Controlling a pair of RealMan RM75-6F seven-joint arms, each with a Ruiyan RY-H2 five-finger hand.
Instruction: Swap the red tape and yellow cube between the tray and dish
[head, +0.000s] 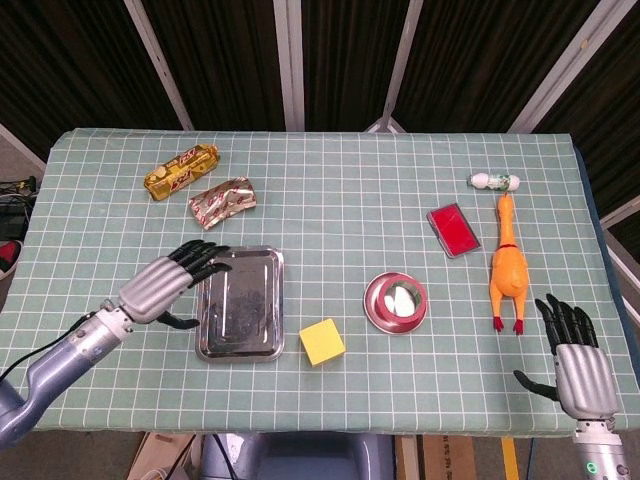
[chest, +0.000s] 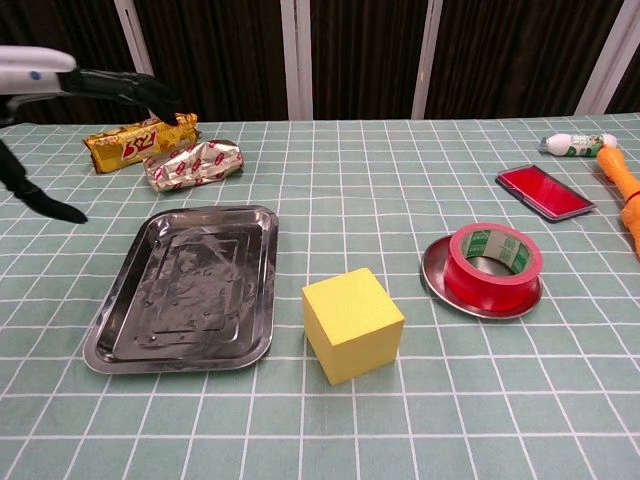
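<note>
Tape (chest: 493, 263): red, sat in dish (chest: 440, 281), right of centre | cube (chest: 352, 323): yellow, rested on tabletop (chest: 400, 180) just right of tray (chest: 150, 355) | left hand (head: 170, 284): fingers spread wide, held nothing, at tray's left edge | right hand (head: 580, 370): fingers wide, near right edge.

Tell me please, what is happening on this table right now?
Nothing is held at this moment. The left hand hovers open at the left edge of the empty metal tray. The right hand is open near the table's front right corner. The red tape sits in the dish, and the yellow cube stands on the tablecloth between tray and dish.
</note>
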